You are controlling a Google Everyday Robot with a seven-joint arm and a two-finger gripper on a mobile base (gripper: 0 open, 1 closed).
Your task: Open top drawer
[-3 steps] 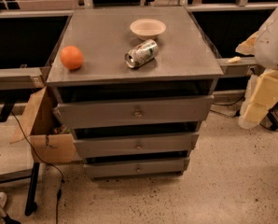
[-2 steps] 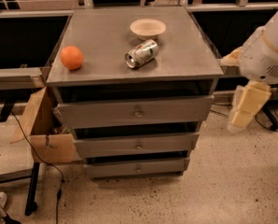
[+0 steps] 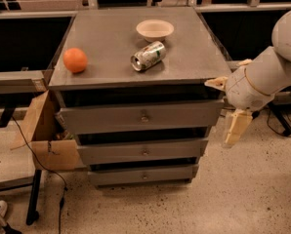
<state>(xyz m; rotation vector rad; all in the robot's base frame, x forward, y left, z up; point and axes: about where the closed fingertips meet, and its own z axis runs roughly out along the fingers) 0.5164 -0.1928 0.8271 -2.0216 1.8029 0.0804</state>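
Observation:
The top drawer is the tallest of three grey fronts in a grey cabinet, with a small round knob at its centre. A dark gap shows between its front and the cabinet top. Two shorter drawer fronts sit below it. My gripper hangs from the white arm just off the cabinet's right side, level with the top drawer's right end and apart from the knob.
On the cabinet top lie an orange, a tipped metal can and a pale bowl. An open cardboard box stands against the cabinet's left side. Cables and a black stand leg are at lower left.
My arm and gripper have moved left and a little down, from the right edge of the view to the cabinet's right side. The drawers have not moved.

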